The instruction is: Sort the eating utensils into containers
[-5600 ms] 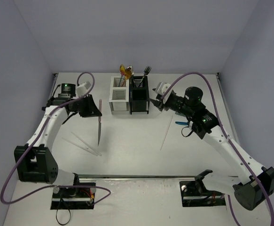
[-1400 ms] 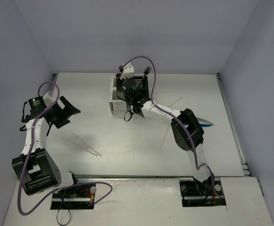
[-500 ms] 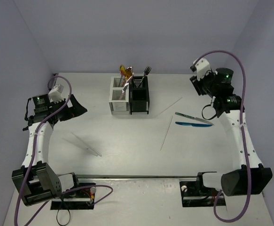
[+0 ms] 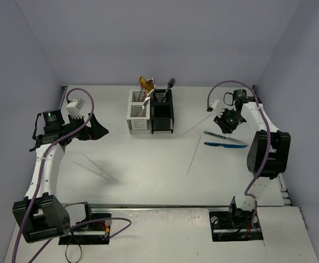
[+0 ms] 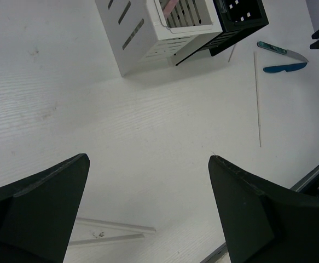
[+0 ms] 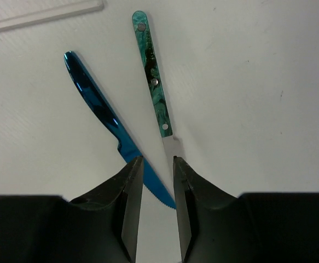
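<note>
Knives lay close together on the right of the tabletop (image 4: 148, 164): a teal-handled knife (image 6: 152, 76) and a blue knife (image 6: 96, 104), handles apart, blades converging. The right end effector (image 6: 156, 160) sat over their blade ends with its jaws only a narrow slot apart and nothing gripped. The teal-handled knife's silver blade ran into that slot. The left end effector (image 5: 148, 158) was spread wide and empty over bare tabletop, well left of the white caddy (image 4: 138, 112) and black caddy (image 4: 162, 112), which held several utensils upright. A thin stick (image 4: 192, 156) lay between the caddies and the knives.

Both knives looked light, rigid and smooth, lying flat, so likely to skid or pivot when pinched. The thicker handle near its middle seemed the safer hold, not the thin blade.
</note>
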Controlling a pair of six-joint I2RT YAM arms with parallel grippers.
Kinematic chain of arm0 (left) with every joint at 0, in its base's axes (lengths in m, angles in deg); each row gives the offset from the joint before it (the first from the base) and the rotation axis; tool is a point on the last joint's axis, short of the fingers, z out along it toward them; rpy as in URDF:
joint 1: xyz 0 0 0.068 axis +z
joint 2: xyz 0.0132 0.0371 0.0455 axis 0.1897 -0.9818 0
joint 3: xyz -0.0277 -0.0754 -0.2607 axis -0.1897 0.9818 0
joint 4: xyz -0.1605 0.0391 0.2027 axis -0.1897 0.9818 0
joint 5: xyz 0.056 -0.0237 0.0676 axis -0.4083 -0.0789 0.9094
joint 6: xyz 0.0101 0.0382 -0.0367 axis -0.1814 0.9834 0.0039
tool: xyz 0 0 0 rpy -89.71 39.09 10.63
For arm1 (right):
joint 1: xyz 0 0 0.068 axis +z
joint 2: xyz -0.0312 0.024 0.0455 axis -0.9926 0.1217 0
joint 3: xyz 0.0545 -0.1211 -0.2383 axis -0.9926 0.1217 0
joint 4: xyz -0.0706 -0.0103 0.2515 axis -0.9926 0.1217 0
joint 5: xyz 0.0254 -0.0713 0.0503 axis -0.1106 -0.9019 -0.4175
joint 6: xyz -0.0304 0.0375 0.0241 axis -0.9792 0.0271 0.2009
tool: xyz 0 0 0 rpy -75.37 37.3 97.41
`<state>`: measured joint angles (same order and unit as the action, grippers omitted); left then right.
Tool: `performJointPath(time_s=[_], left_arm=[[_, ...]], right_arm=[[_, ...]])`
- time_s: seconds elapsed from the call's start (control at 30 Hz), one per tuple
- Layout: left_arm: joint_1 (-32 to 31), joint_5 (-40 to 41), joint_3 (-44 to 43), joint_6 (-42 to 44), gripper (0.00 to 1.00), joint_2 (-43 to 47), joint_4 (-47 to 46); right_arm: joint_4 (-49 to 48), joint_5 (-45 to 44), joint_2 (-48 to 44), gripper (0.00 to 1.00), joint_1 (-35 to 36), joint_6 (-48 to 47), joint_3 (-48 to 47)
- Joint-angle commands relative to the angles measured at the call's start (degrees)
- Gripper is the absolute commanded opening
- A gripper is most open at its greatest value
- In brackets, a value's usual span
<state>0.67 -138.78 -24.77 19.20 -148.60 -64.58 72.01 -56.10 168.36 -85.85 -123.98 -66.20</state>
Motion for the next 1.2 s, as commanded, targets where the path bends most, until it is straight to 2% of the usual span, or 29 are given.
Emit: performJointPath(time_s=[0.0,0.33,0.77,1.03,1.17], left_arm=[[-0.4,-1.3,-2.3,3.0,0.90,1.3,-2.1],[-0.9,-1.0,-3.0,2.6,0.90,-1.2,-1.9],[-0.9,1.1,-4.4,2.2,0.90,-3.2,-1.9],[-0.9,3.0,-6.3,1.8,0.90,-2.4,-1.2],[-0.9,3.7,-7.9,2.5,0.90,-0.6,-0.3]], right_arm=[[4.3,-1.2,4.5,0.27,-0.4,-5.7,-4.6],[4.9,-0.8,13.9,0.28,-0.5,-8.9,-9.2],[5.9,-1.6,16.7,0.27,0.1,-15.4,-5.8],[5.8,-1.6,16.1,0.00,0.8,-13.6,-4.4],[6.1,-2.0,11.6,0.00,0.6,-9.8,-5.5]])
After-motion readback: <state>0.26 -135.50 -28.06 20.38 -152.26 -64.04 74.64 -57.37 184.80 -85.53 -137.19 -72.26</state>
